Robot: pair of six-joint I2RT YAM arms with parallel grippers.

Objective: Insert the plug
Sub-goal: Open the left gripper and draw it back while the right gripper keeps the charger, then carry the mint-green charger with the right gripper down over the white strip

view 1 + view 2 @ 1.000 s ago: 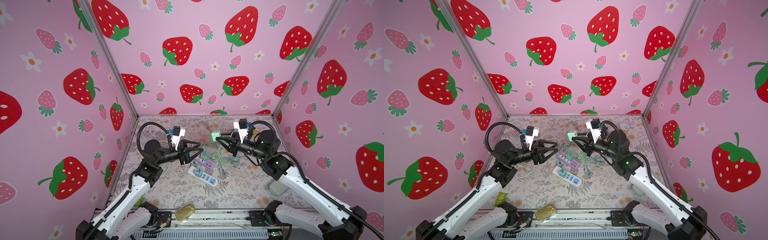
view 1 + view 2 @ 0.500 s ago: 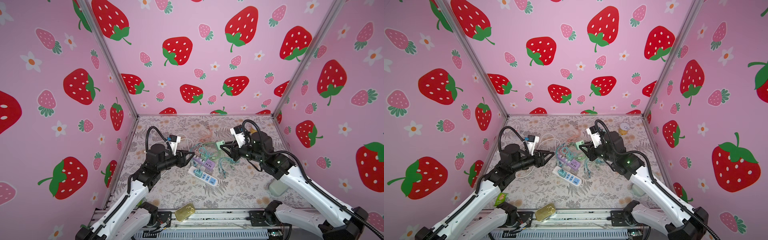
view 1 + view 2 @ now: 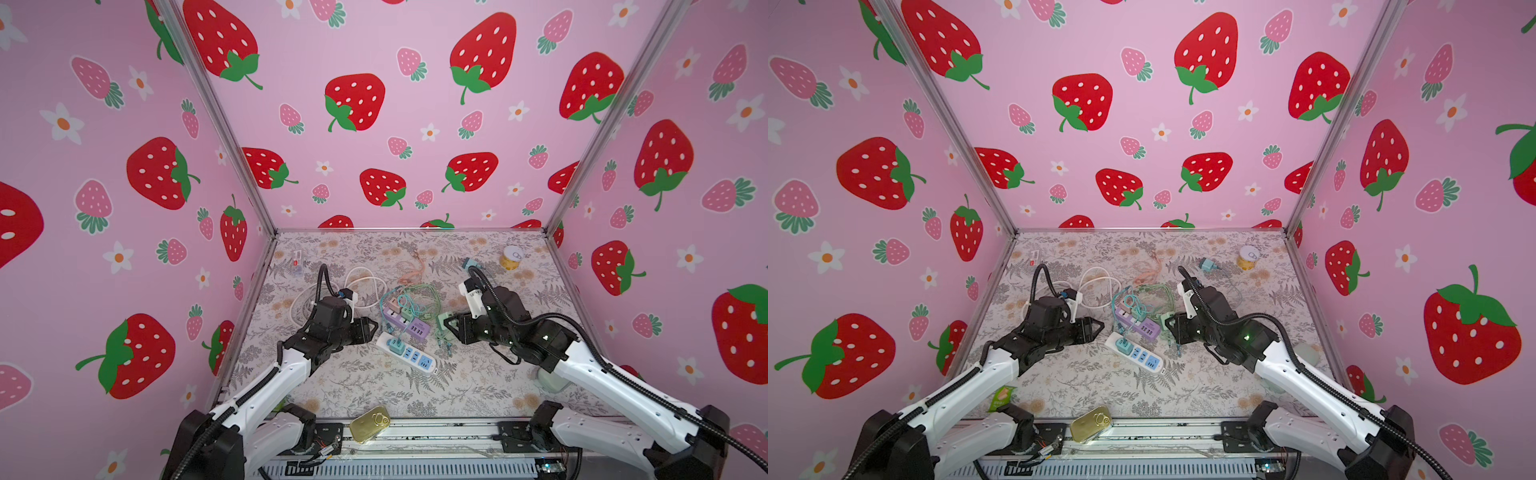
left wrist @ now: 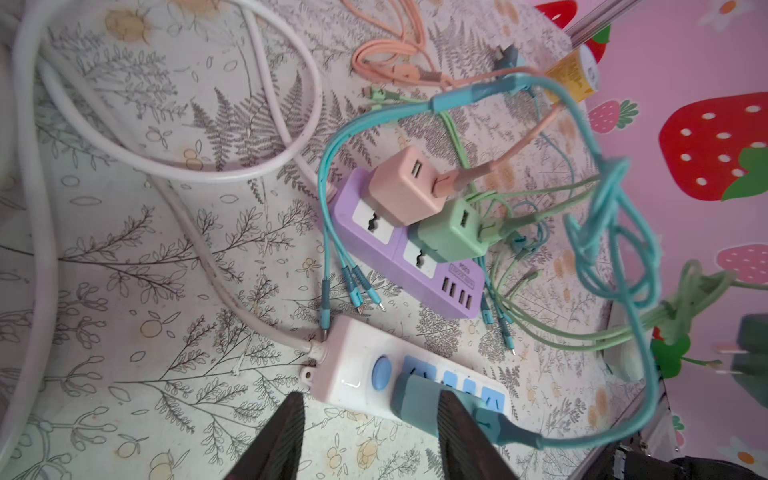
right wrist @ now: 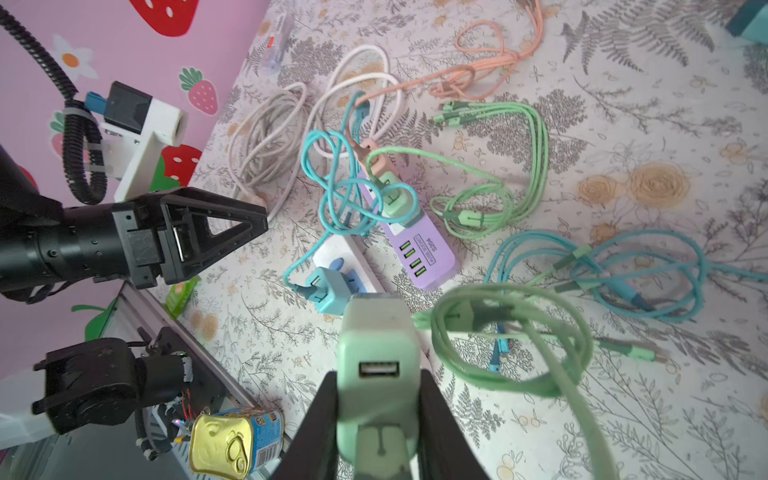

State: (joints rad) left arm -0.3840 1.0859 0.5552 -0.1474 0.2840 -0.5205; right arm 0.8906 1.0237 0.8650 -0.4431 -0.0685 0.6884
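The right pincer [image 5: 378, 386] is clamping its jaws shut on the sides of the mint-green plug [image 5: 376, 332], whose empty USB port is facing the right wrist camera. A loop of green cable [image 5: 511, 332] is showing blurred just beside it. In both top views the plug [image 3: 444, 322] [image 3: 1168, 322] is sitting at the tip of the right pincer [image 3: 451, 328], raised off the desk [image 3: 374, 386], just to the right of the purple strip [image 3: 405, 324] and near the white power strip [image 3: 409, 355]. The left pincer [image 3: 372, 328] is hanging on the other side of the strips with its jaws partly apart and gripping nothing. In the left wrist view its fingertips [image 4: 297, 399] are framing the near end of the white power strip [image 4: 353, 365], where a blue adapter [image 4: 415, 395] is sitting in a socket. The other blue sockets along that strip are lying open. On the purple strip [image 4: 415, 266] a peach adapter [image 4: 407, 183] and a green adapter [image 4: 453, 228] are sitting side by side, each with a cable running out of it.
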